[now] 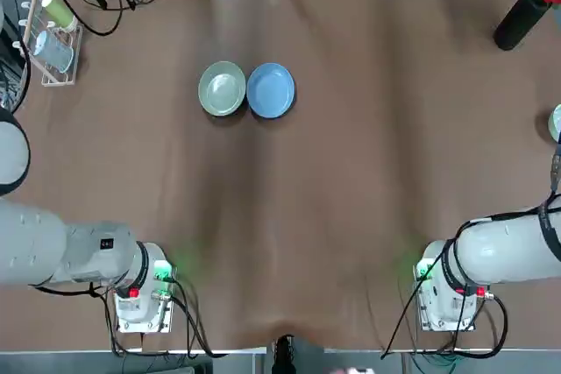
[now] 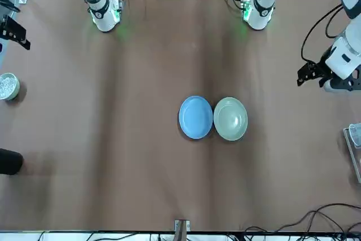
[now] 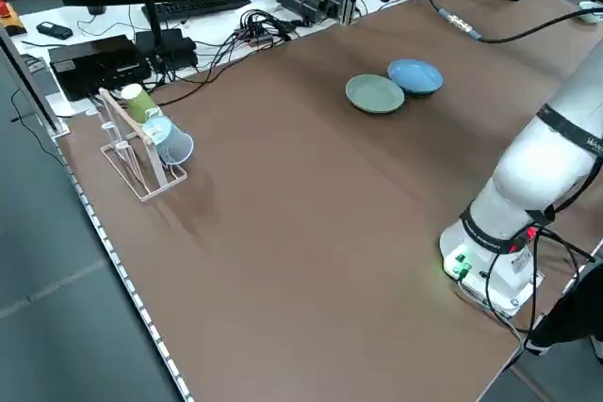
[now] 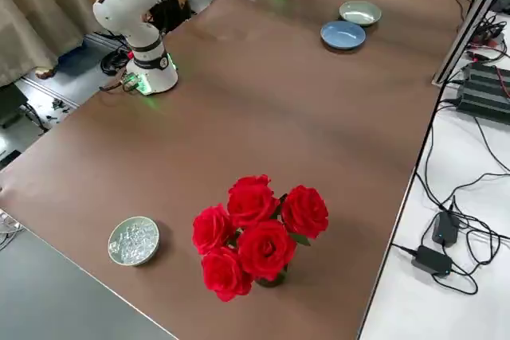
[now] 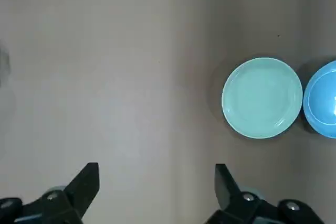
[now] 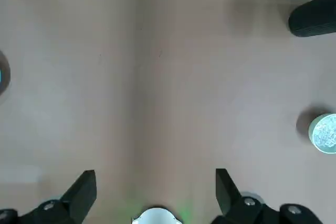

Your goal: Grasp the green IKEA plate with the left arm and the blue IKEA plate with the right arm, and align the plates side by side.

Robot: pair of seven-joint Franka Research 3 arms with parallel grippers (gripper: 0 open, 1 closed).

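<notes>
We see the green IKEA plate (image 1: 222, 88) and the blue IKEA plate (image 1: 270, 90) side by side, rims touching, in the upper middle of the top view on the brown counter (image 1: 351, 181). The left hand (image 5: 156, 187) hangs high with its fingers spread wide, holding nothing. The right hand (image 6: 155, 191) is spread wide too, and empty.

Left wrist view: the blue IKEA plate (image 5: 323, 99), beyond and to one side of the spread fingers (image 5: 84, 184), is cut by the picture's edge, only its near half showing beside the green IKEA plate (image 5: 262, 97). Right wrist view: a blue sliver (image 6: 3, 77) at the edge, far from the fingers (image 6: 81, 191), is too small to identify. Overhead, both arms run off the frame, only the left gripper seen.
</notes>
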